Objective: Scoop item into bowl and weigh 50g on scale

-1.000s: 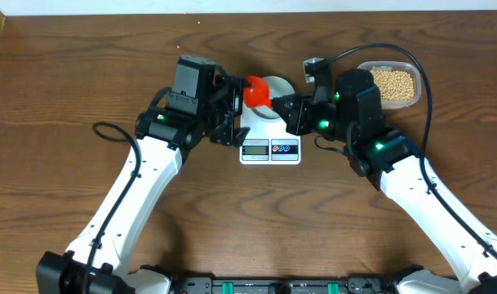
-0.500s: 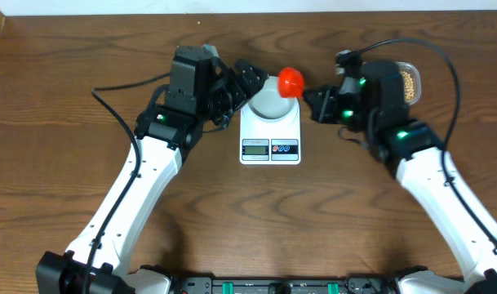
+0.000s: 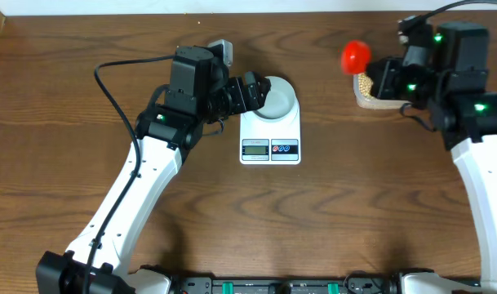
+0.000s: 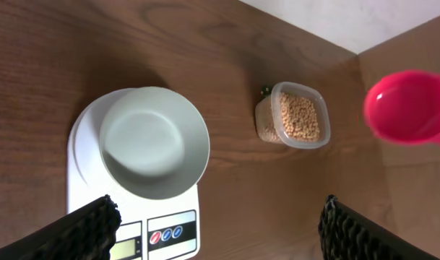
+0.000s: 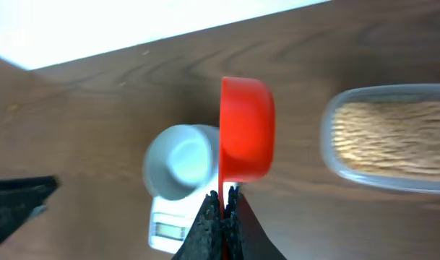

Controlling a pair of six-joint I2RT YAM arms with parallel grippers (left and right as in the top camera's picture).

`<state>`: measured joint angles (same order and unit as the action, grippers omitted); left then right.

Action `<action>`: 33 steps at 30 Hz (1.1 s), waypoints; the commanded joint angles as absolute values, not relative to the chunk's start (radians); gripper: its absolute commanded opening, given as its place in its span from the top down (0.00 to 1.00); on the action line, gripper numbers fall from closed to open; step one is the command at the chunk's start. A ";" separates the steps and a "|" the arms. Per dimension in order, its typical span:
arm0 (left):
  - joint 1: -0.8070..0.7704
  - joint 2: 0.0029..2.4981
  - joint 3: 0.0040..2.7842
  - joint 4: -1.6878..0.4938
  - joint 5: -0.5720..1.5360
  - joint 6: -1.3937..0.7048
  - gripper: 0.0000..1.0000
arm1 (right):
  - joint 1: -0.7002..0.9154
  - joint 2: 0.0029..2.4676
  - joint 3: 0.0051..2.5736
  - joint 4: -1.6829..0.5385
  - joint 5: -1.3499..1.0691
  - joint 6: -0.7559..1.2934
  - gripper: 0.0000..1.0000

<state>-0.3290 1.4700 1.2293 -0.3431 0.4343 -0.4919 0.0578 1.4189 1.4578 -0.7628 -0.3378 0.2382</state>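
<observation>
The white bowl [image 3: 279,99] stands on the white scale [image 3: 270,149] and looks empty in the left wrist view [image 4: 154,141]. My left gripper [image 3: 255,91] is open just left of the bowl's rim, its fingers [image 4: 89,230] spread wide and holding nothing. My right gripper [image 3: 376,71] is shut on the handle of a red scoop [image 3: 356,55], held in the air left of the clear tub [image 3: 377,96] of tan beans [image 5: 389,133]. The scoop's cup [image 5: 246,128] is tipped on its side. The right arm hides most of the tub from above.
The scale's display and its red and blue buttons [image 3: 284,149] face the table's front. The table's back edge and a white wall run close behind the tub [image 4: 300,115]. A black cable [image 3: 109,73] loops from the left arm.
My right arm has swung right and back with the red scoop, from over the bowl to beside the bean tub. The left gripper has shifted slightly and stays open by the bowl.
</observation>
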 commanded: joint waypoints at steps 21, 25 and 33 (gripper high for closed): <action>-0.377 1.581 1.230 -0.412 0.530 -0.344 0.36 | -0.081 1.523 1.475 -0.842 -0.265 0.096 0.99; -0.447 1.581 1.230 -0.477 0.428 -0.325 0.50 | -0.081 1.523 1.475 -0.842 -0.265 0.096 0.99; -0.580 1.583 1.186 -0.567 0.232 -0.326 0.87 | -0.082 1.523 1.475 -0.842 -0.265 0.100 0.99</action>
